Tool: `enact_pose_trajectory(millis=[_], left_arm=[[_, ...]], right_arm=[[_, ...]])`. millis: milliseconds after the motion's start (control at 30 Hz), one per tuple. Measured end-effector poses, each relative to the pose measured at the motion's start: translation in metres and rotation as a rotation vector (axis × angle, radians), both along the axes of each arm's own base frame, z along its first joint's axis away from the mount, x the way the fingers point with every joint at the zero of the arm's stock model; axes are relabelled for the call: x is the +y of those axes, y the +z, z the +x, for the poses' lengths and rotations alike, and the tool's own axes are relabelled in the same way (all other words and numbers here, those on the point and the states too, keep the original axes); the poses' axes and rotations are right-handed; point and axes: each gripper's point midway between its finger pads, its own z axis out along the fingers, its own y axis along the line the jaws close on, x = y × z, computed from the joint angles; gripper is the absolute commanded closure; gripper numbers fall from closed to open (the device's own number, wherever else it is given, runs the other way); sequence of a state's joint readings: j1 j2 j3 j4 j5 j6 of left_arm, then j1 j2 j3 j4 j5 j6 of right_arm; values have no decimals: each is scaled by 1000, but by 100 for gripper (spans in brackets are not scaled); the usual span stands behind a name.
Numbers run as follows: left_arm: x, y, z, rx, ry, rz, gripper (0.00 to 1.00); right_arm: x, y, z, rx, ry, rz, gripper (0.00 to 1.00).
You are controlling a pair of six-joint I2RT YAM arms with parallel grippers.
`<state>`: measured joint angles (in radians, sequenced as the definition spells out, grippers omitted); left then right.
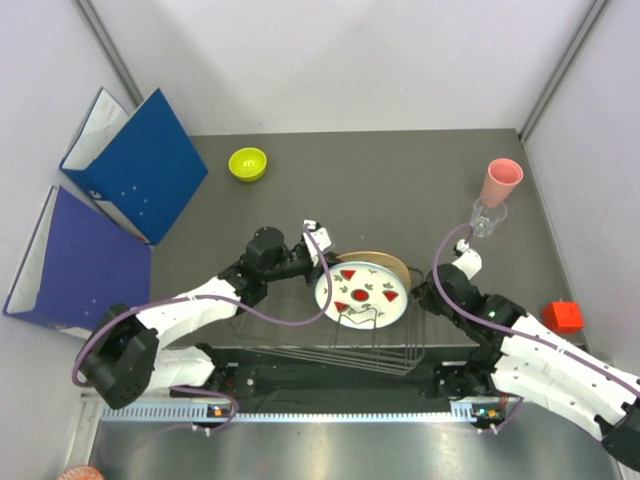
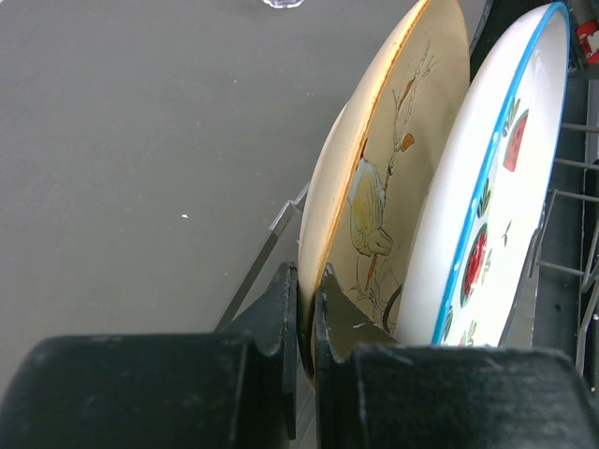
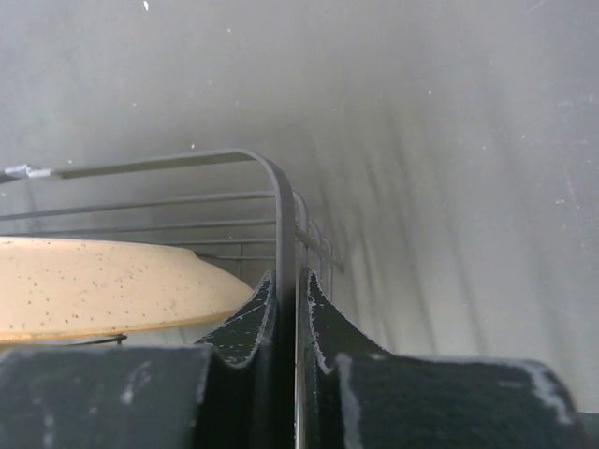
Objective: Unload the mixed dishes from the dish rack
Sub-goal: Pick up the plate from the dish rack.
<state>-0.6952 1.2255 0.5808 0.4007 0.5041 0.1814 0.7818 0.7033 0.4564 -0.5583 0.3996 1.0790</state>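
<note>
The black wire dish rack (image 1: 300, 352) holds two upright plates. The white plate with red watermelon marks (image 1: 361, 294) stands in front, the pale orange-tan plate (image 1: 388, 261) behind it. My left gripper (image 1: 322, 250) is shut on the tan plate's left rim; in the left wrist view the gripper (image 2: 306, 276) pinches the tan plate (image 2: 393, 159) beside the white plate (image 2: 510, 187). My right gripper (image 1: 425, 290) is shut on the rack's right end wire (image 3: 277, 196), as the right wrist view of the gripper (image 3: 289, 279) shows. The lime-green bowl (image 1: 248, 163), pink cup (image 1: 500, 181) and glass tumbler (image 1: 487, 218) are on the table.
Two blue ring binders (image 1: 140, 165) stand and lie at the left. A small orange-red block (image 1: 563, 316) sits at the right edge. Grey walls close the table on three sides. The pink cup stands just behind the tumbler, near the right wall.
</note>
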Motion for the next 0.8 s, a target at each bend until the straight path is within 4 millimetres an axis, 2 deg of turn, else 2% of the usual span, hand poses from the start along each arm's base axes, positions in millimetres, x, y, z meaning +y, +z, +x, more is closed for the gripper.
enact_pose_trajectory(millis=[433, 800], left_arm=[[0, 3, 4, -22, 37, 0, 100], [-5, 5, 17, -46, 78, -31, 100]], right_arm=[[3, -3, 8, 34, 44, -110, 100], [1, -4, 29, 8, 20, -200, 100]])
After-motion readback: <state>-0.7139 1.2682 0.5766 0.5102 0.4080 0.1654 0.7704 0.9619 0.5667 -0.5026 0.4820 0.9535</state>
